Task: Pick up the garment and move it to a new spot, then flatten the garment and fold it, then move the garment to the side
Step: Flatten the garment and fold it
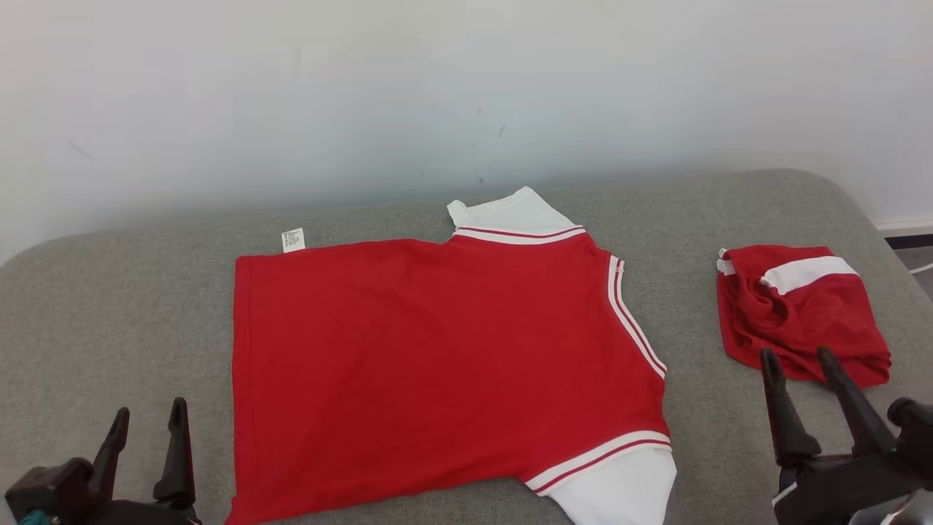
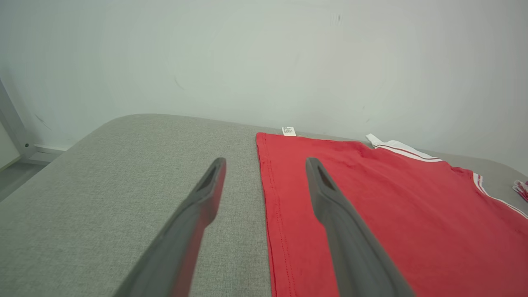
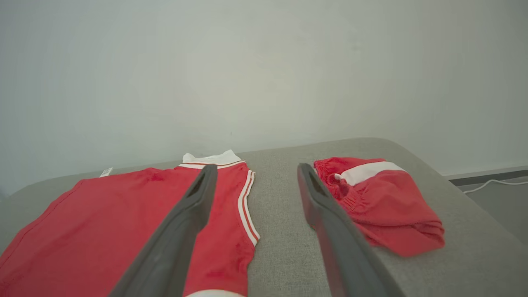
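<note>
Garment (image 1: pixel 437 364) first: the red shirt lies spread flat in the middle of the grey cushion (image 1: pixel 109 306). Its long axis runs across the robot, with the hem (image 1: pixel 240 379) toward the robot's left and the striped neckline (image 1: pixel 635 321) toward its right. The far sleeve (image 1: pixel 510 213) and near sleeve (image 1: pixel 619 488) are white. The left gripper (image 1: pixel 149 408) hovers with jaws apart and empty near the hem's near corner; in its wrist view the hem edge runs up between the two fingers. The right gripper (image 1: pixel 796 354), likewise apart and empty, sits well to the right of the neckline, at the near edge of a separate red bundle (image 1: pixel 802 313). Flattening looks done, so folding is probably next, and the left arm is the closer one.
</note>
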